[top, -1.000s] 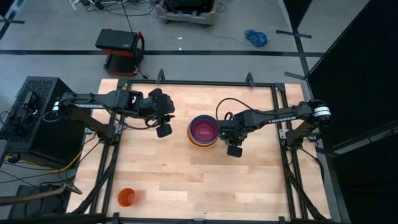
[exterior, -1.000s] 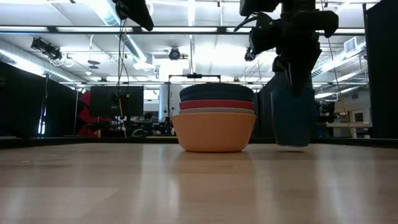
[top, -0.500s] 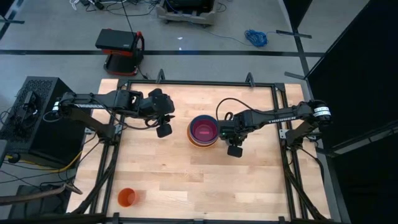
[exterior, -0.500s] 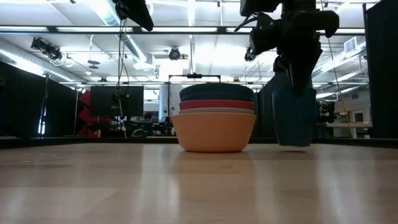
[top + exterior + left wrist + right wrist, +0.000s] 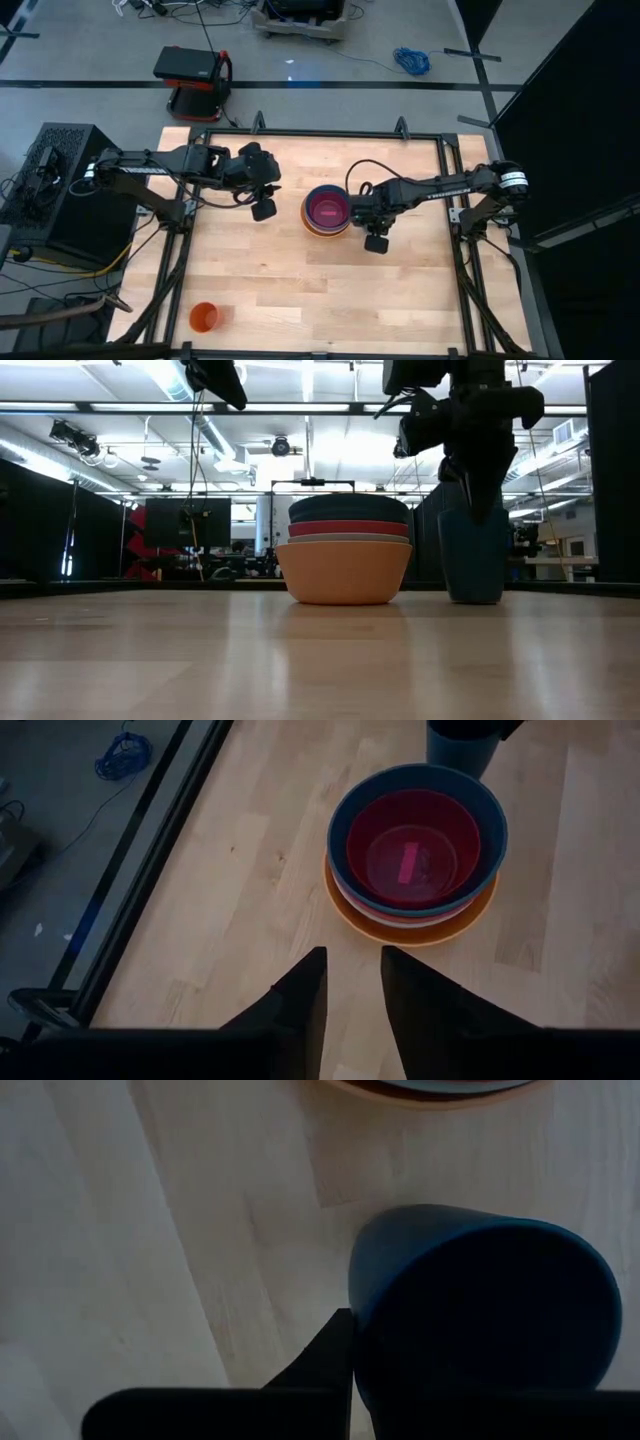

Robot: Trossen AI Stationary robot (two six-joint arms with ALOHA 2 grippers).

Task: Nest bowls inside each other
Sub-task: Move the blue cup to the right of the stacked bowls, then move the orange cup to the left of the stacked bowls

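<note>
- The bowls [image 5: 327,211] sit nested in one stack near the middle of the wooden table [image 5: 300,290], slightly toward its far edge.
- In the low view the stack [image 5: 345,564] shows an orange bowl [image 5: 344,577] at the bottom, then a pale rim, a red rim [image 5: 348,529] and a dark teal-blue bowl [image 5: 348,509] on top.
- From above, a pink bowl [image 5: 327,209] lies innermost, ringed by the teal-blue rim, with the orange bowl's edge peeking out underneath.
- The left wrist view shows the same stack [image 5: 416,853]: pink inside, blue around it, a pale layer and orange beneath.
- The right gripper [image 5: 363,215] is just beside the stack on its right side, clamped on a dark-blue cup [image 5: 472,555].
- The cup stands upright on the table, close to the orange bowl but apart from it; one finger reaches down inside the cup, and the wrist view shows the cup wall [image 5: 480,1310] pinched against a dark finger [image 5: 330,1355].
- The left gripper [image 5: 262,192] hovers above the table to the left of the stack, well apart from it.
- Its fingers [image 5: 300,995] stand slightly apart with nothing between them, pointing toward the bowls.
- A small orange cup [image 5: 204,317] stands alone near the table's front left corner, far from both grippers.
</note>
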